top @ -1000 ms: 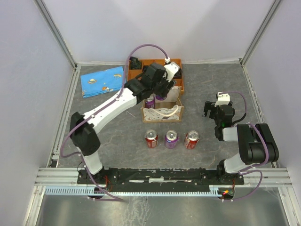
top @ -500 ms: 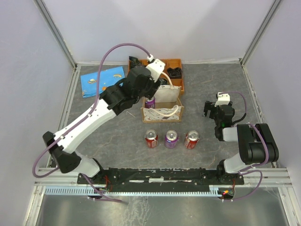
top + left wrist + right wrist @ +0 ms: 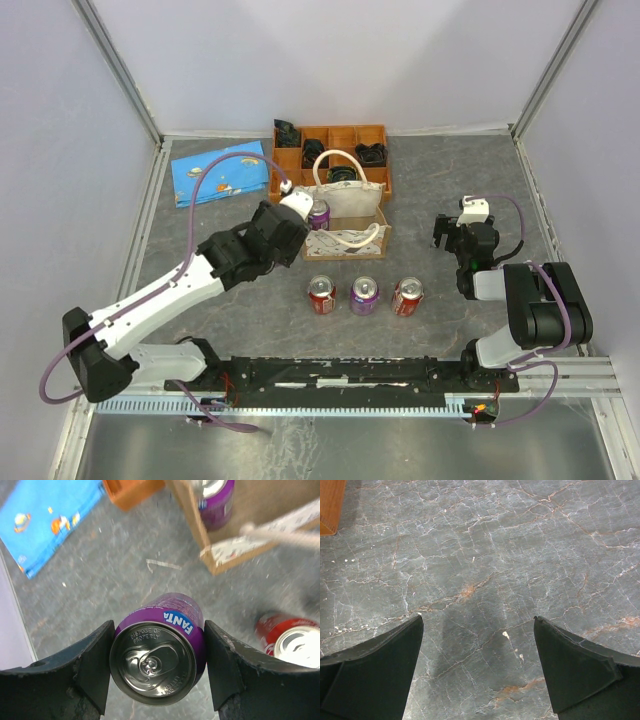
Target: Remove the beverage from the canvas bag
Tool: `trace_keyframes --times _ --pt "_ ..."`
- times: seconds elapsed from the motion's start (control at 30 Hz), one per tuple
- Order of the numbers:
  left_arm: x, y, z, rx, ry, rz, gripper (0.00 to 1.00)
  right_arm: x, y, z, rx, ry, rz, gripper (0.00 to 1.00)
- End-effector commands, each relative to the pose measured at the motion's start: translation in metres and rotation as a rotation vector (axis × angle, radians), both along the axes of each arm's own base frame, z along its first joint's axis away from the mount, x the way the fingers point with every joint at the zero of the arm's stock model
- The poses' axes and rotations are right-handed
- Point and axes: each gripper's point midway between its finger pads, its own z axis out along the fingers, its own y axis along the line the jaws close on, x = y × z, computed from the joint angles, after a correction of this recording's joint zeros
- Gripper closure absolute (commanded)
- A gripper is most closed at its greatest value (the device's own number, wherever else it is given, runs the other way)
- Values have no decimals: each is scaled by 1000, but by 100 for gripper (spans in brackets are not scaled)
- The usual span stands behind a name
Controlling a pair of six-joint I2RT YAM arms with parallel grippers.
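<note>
One glossy purple cylindrical can [image 3: 158, 650] gripped in left end effector [image 3: 159, 664].

The left arm [image 3: 160, 295] has white link shells between black joint housings. A thin purple cable [image 3: 238, 156] loops off it to a white wrist block. The right arm [image 3: 540, 310] is mostly black and rounded, with a white lower link, a white block on top and its own purple cable [image 3: 517, 212]. Both bases are bolted to a black plate [image 3: 400, 370] along the near edge. The left fingers [image 3: 95, 665] are thick, matte black and scuffed grey at the edges. The right fingers [image 3: 375, 672] are plain dark wedges.
</note>
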Motion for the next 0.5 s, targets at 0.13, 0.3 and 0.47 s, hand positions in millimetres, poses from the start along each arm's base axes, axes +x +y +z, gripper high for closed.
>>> trace_keyframes --times 0.13,0.3,0.47 --pt "-17 0 -40 -178 35 90 97 12 0 17 -10 -52 0 1" --pt "-30 -8 -68 -258 83 74 97 12 0 17 -11 -52 0 1" --pt "-39 -16 -90 -277 153 60 97 12 0 17 -10 -52 0 1"
